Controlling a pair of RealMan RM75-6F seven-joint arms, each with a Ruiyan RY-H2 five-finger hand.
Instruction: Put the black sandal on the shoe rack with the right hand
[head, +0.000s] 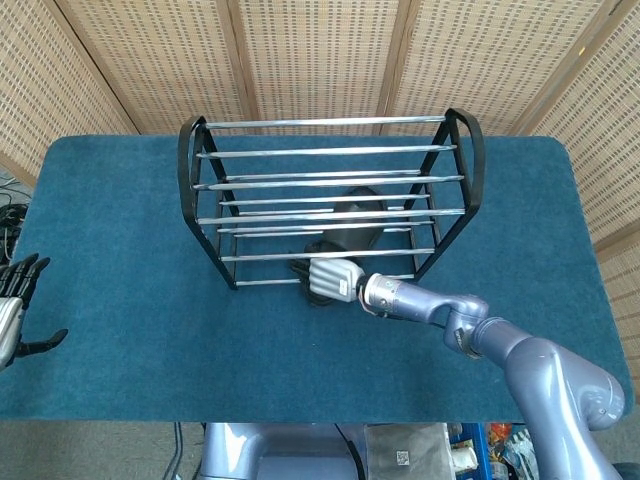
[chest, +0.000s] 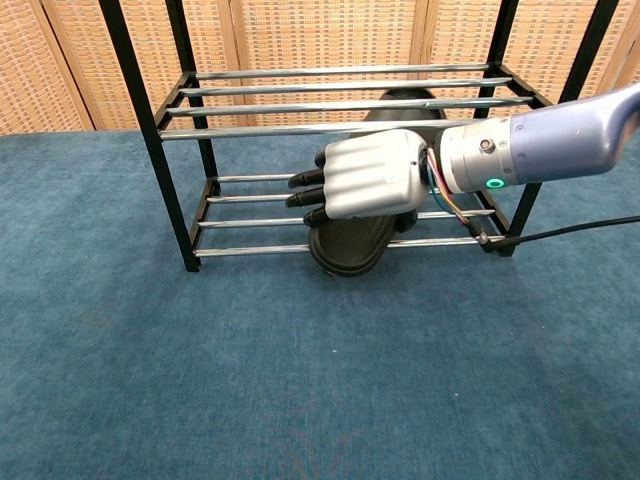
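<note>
While right hand (chest: 368, 186) lets go of it, black sandal (chest: 350, 245) lies beneath (on shoe rack (chest: 150, 130)).

- This is looking like a robot test room or lab, dressed up a little like a home entryway, rather than anyone's actual house.
- A table covered in blue carpet (head: 120, 250) is standing in for a floor, with its edges showing on all sides of the shoe rack (head: 330, 195).
- Behind the shoe rack, folding woven-cane screens (head: 310, 55) are closing off the background like a backdrop.
- Below the table's near edge, in front of the shoe rack, grey machine housing with a sticker (head: 400, 455) is peeking out.
- To the far left of the shoe rack, loose cables (head: 10, 215) are trailing beside the table.
</note>
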